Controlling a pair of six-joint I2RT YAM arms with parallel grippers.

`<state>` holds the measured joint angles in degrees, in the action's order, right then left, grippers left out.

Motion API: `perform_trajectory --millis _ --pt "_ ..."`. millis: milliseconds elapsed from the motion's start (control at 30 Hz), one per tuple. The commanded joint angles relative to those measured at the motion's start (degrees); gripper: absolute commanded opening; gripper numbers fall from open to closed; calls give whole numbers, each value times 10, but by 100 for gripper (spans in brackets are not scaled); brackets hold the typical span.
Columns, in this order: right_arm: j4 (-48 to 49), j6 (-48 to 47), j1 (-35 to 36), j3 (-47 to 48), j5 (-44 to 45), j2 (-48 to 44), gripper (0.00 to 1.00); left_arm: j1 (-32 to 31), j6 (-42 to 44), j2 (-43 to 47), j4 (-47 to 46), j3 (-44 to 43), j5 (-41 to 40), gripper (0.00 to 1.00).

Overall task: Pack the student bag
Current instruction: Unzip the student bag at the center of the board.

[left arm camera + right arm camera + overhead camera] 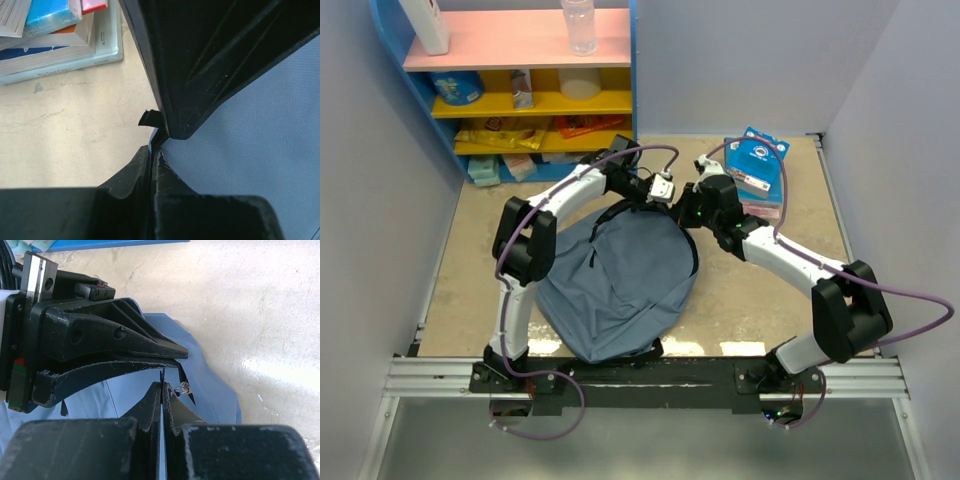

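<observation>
The student bag (615, 285), slate-blue with a black zipper, lies flat in the middle of the table, its rounded top toward the far side. Both grippers meet at that far top edge. My left gripper (660, 192) (152, 150) is shut on the bag's zipper edge, with blue fabric (260, 150) to its right. My right gripper (698, 207) (162, 386) is shut on a thin dark strip of the bag's edge, right beside a small metal zipper-pull ring (184, 387). The two grippers nearly touch. The bag's inside is hidden.
A stack of books (758, 172) (50, 45) lies at the far right, close behind the grippers. A blue shelf unit (520, 80) with pink and yellow boards, holding a bottle and packets, stands at the back left. Grey walls close in both sides.
</observation>
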<state>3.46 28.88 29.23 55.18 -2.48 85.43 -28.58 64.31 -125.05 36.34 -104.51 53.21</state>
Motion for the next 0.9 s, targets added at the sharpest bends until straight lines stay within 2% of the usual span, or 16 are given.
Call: perform_trajectory --millis 0,267,533,667,867 --pt "20 2 4 11 6 -39 0 5 16 2 3 -26 -8 0" --pt "-14 -13 -1 -31 59 -84 0 32 -51 23 -48 -13 -31 0" --pt "-32 -9 -13 -77 71 -131 0 54 -93 46 -86 -5 -47 0" --pt "-49 -8 -13 -89 74 -154 0 89 -159 56 -130 1 -55 0" --pt "-64 0 -13 -117 69 -184 0 114 -179 78 -152 26 -102 0"
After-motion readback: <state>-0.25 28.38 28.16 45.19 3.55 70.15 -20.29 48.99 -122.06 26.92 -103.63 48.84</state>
